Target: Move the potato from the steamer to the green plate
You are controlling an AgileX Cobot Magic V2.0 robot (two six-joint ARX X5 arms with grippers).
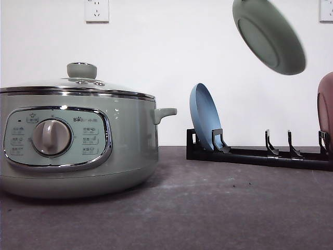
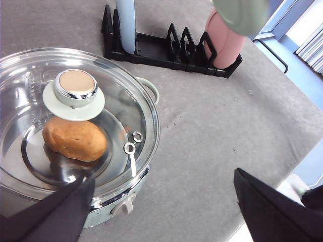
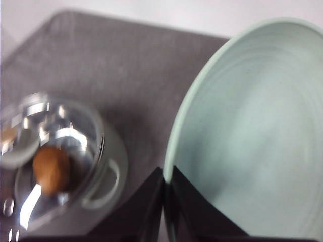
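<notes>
The pale-green steamer [image 1: 78,146] stands on the left of the table with its glass lid [image 2: 116,101] on. Through the lid I see the orange-brown potato [image 2: 74,139] lying on the bottom. My left gripper [image 2: 164,175] hovers open above the steamer's near side, nothing between its fingers. The green plate [image 1: 268,34] hangs tilted in the air at the upper right, above the rack. My right gripper [image 3: 166,174] is shut on its rim, and the plate [image 3: 257,136] looms large beside the fingers. In that view the potato [image 3: 50,169] sits far below.
A black plate rack [image 1: 260,155] stands at the back right, holding an upright blue plate [image 1: 204,117] and a pink dish [image 1: 326,109]. Bare grey tabletop [image 2: 217,126] lies between steamer and rack. The table's edge [image 2: 282,186] is near the left gripper.
</notes>
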